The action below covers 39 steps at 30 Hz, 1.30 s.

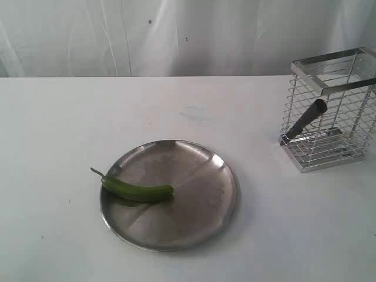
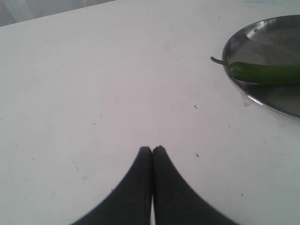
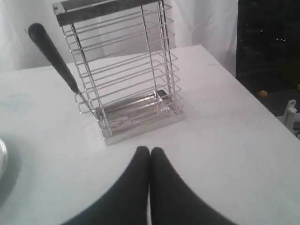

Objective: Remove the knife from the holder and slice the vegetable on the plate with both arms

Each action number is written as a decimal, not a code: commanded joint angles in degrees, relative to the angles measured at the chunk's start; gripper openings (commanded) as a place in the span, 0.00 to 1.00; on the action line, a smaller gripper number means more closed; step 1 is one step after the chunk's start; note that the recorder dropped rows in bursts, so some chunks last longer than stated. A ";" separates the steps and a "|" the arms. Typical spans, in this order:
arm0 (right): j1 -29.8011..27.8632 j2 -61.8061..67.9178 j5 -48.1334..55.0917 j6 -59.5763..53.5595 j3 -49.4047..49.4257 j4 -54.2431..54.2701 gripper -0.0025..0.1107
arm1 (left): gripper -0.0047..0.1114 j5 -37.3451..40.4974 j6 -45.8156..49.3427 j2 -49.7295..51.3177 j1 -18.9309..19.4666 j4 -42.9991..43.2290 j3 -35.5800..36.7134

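The green chilli [image 1: 138, 190] lies on the left part of the round steel plate [image 1: 200, 223], its stem over the rim. The knife [image 1: 305, 120] leans in the wire holder [image 1: 335, 111] at the right, black handle poking out through the grid. No arm shows in the exterior view. In the left wrist view my left gripper [image 2: 152, 149] is shut and empty over bare table, apart from the chilli [image 2: 265, 72] and plate [image 2: 281, 105]. In the right wrist view my right gripper [image 3: 150, 150] is shut and empty, a short way from the holder [image 3: 126, 79] and the knife handle [image 3: 51, 54].
A white table [image 1: 70, 117] carries everything, backed by a white curtain [image 1: 176, 35]. The holder stands near the table's right edge. Beyond that edge in the right wrist view is a dark area [image 3: 269, 51].
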 commanded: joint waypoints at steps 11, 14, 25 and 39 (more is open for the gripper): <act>0.10 -0.13 -44.88 51.13 -0.10 12.28 0.02 | 0.04 -0.26 0.03 -0.31 0.11 -0.48 0.21; 0.10 -0.13 -71.50 64.03 -1.37 9.70 0.02 | 0.04 -0.26 0.03 -0.31 0.11 -0.48 0.21; 0.10 2.70 -42.80 55.57 -30.25 -67.82 0.02 | 0.04 -0.26 0.03 -0.31 0.11 -0.48 0.21; 0.10 23.57 -42.96 97.32 -16.36 -92.73 0.02 | 0.04 -0.26 0.03 -0.31 0.11 -0.48 0.21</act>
